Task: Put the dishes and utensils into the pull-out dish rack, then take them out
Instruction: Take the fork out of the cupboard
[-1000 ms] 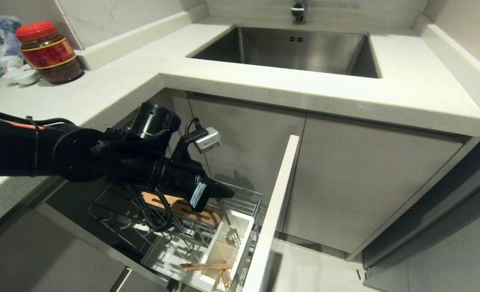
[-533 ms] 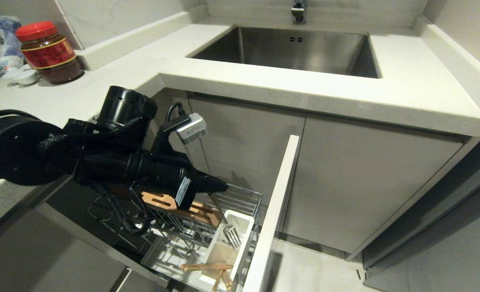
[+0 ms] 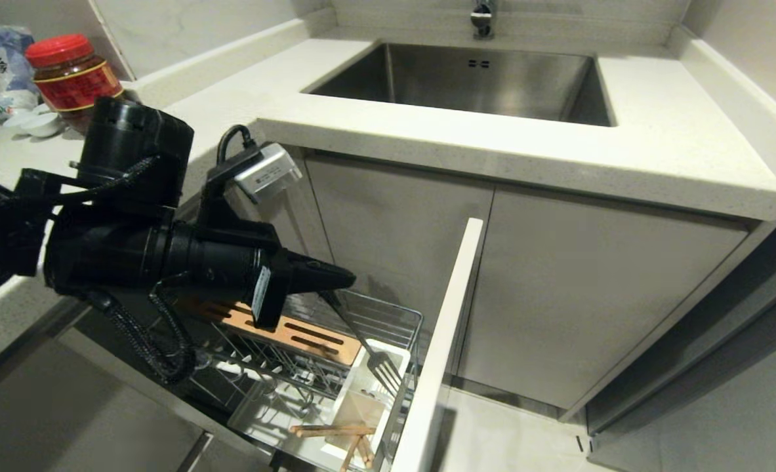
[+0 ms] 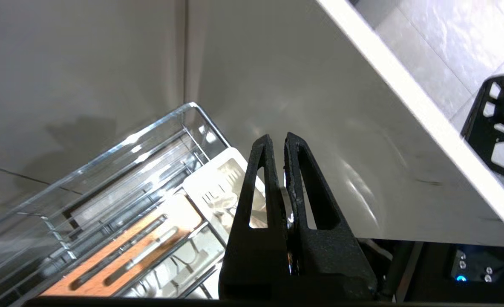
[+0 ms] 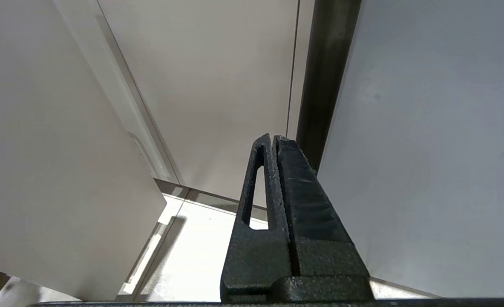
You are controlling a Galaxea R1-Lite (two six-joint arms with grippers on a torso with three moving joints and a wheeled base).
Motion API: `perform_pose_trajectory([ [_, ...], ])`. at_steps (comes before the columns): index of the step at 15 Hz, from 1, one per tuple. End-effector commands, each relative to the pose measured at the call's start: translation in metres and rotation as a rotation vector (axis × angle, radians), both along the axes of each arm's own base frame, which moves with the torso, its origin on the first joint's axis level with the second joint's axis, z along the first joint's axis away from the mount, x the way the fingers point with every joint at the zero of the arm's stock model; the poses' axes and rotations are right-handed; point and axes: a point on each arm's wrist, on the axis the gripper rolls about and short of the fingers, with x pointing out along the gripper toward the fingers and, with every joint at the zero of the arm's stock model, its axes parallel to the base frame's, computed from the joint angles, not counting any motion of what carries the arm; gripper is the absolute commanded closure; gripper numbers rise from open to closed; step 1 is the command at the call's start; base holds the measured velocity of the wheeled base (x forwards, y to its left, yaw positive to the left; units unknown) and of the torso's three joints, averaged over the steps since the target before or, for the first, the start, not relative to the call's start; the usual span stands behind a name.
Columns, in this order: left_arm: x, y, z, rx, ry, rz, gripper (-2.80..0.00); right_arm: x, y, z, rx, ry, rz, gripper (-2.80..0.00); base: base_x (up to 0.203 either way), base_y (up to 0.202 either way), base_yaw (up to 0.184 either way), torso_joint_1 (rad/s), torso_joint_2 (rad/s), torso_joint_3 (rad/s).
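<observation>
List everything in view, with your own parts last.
rack: 1, chrome wire, pulled out under the counter
wooden bar: 1, orange-brown, slotted, across the rack
utensil box: 1, white, in the rack by the front panel
front panel: 1, white, rack's front
chopsticks: count unclear, light wood, at the box's near end
fork: 1, silver, tines over the box
counter: 1, pale speckled
sink: 1, steel, set in the counter
tap: 1, metal, behind the sink
jar: 1, red lid, far left on the counter
dishes: 2, white, beside the jar
bag: 1, pale, behind the dishes
left gripper: black, shut on the fork's handle
right gripper: black, shut, by cabinet doors
</observation>
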Motion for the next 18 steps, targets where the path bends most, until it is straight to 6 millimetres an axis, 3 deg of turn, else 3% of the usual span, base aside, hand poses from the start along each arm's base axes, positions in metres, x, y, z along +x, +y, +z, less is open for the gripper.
perform_pose_trajectory([
  [1, -0.014, 0.009, 0.014, -0.027, -0.053, 0.005, 0.0, 0.002, 0.0, -0.007, 0.0, 0.024, 0.0, 0.0, 0.0, 0.0, 0.0, 0.0, 0.0, 0.0],
  [6, -0.044, 0.037, 0.047, -0.103, -0.176, 0.072, 0.0, 0.002, 0.0, -0.007, 0.0, 0.024, 0.0, 0.0, 0.0, 0.0, 0.0, 0.0, 0.0, 0.0],
  [9, -0.069, 0.07, 0.078, -0.196, -0.298, 0.213, 0.0, 0.002, 0.0, -0.007, 0.0, 0.024, 0.0, 0.0, 0.0, 0.0, 0.0, 0.0, 0.0, 0.0],
  [13, -0.109, 0.111, 0.113, -0.309, -0.516, 0.481, 0.0, 0.002, 0.0, -0.007, 0.0, 0.025, 0.0, 0.0, 0.0, 0.0, 0.0, 0.0, 0.0, 0.0],
  [18, -0.158, 0.141, 0.138, -0.347, -0.753, 0.934, 0.0, 0.002, 0.0, -0.007, 0.0, 0.025, 0.0, 0.0, 0.0, 0.0, 0.0, 0.0, 0.0, 0.0],
])
